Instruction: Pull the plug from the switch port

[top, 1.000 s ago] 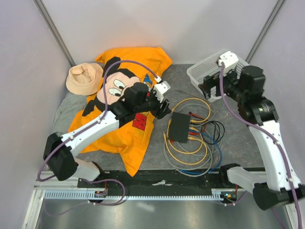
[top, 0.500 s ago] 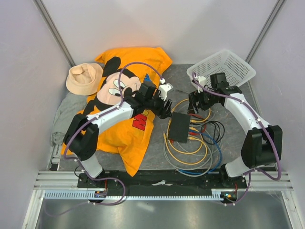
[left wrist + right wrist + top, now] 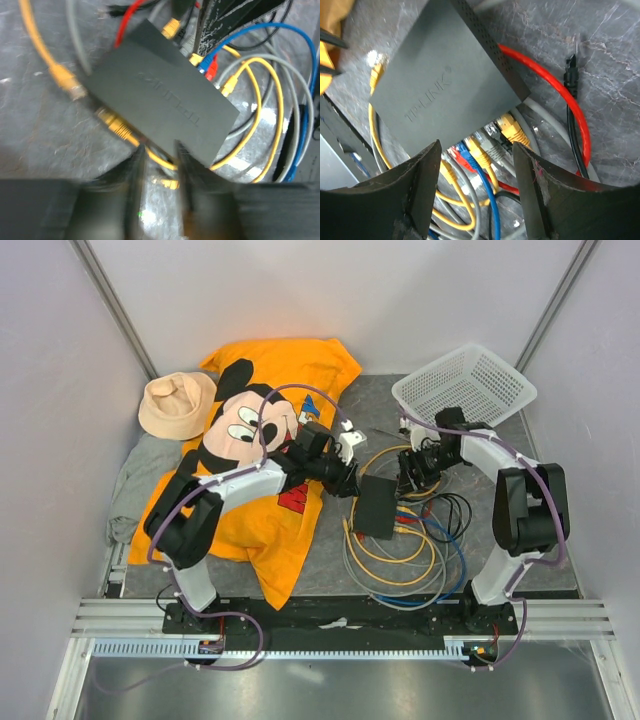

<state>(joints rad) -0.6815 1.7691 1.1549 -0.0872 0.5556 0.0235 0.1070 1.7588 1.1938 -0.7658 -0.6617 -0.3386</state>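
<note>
Matte-black flat switch box [image 3: 440, 85] looks light and likely to slide. I'd pinch a stiff yellow plug [image 3: 512, 127]. The right gripper [image 3: 476, 157] is open astride the plugs and the left gripper [image 3: 159, 165] part-open beside the box, both empty.

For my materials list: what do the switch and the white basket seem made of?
The switch looks like matte black plastic: dull even surface, moulded TP-LINK lettering, vent slots. The mesh basket is probably white plastic, possibly coated wire: thin open lattice.
</note>
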